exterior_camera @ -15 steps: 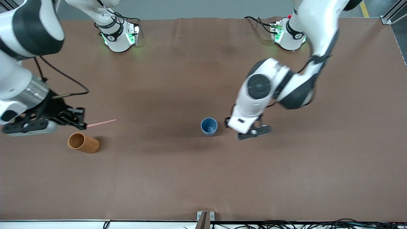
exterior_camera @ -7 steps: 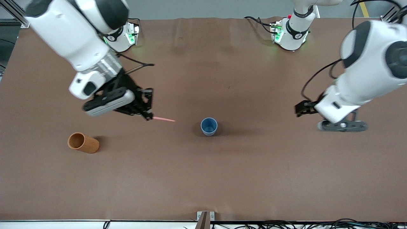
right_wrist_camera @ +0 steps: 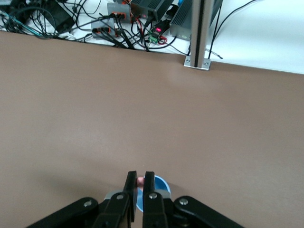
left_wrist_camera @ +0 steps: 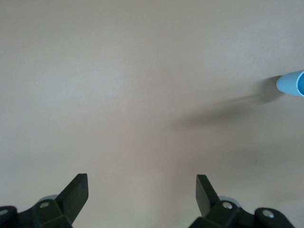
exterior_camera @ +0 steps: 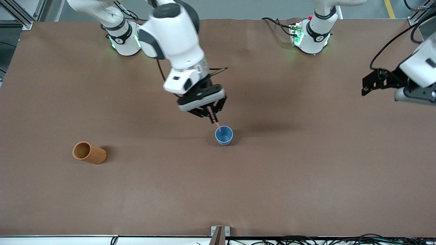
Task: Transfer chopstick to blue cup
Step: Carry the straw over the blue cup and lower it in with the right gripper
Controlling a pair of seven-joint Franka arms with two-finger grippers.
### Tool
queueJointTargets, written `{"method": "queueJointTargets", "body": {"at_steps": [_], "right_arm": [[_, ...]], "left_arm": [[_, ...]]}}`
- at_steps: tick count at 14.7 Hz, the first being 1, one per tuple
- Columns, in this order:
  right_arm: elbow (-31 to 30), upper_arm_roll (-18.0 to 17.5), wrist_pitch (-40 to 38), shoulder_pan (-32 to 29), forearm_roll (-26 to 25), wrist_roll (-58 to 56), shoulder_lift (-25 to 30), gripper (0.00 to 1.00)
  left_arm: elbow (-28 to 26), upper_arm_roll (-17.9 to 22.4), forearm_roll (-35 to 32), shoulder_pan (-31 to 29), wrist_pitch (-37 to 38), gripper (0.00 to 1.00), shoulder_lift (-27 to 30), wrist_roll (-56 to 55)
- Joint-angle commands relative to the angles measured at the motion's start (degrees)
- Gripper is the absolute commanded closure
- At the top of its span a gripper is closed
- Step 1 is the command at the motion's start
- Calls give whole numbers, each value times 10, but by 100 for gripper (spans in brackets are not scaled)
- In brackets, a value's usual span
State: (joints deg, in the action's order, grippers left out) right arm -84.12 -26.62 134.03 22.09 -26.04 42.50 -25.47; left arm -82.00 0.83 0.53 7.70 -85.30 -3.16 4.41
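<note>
One right gripper (exterior_camera: pixel 212 114) pinches the chopstick (exterior_camera: pixel 216 124) steeply, tip aimed into the blue cup (exterior_camera: pixel 223 135) mid-table for dropping; the left gripper (exterior_camera: pixel 381 81) waits spread, empty, over the table's end.

Blue cup (left_wrist_camera: pixel 292 83): cut off at left wrist view's edge; in right wrist view mostly hidden under right gripper (right_wrist_camera: pixel 141 187). Chopstick (right_wrist_camera: pixel 141 181): only its end visible there (pink). Left gripper (exterior_camera: pixel 369 83): arm cropped.
</note>
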Motion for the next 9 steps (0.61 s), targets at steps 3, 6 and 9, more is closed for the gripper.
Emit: {"method": "queueJointTargets", "body": {"at_steps": [3,6,9], "right_arm": [[3,1,26,30,-124,98,-39,98],[-4,1,26,31,-162,98,-47,97],[-21,1,26,36,-183,98,-55,95]], "left_arm": [[-18,-12,4,-8,3,0,11,-11],[-16,-12,-1,-4,3,0,4,-12],[-15,-12,1,-5,3,0,1,-11]]}}
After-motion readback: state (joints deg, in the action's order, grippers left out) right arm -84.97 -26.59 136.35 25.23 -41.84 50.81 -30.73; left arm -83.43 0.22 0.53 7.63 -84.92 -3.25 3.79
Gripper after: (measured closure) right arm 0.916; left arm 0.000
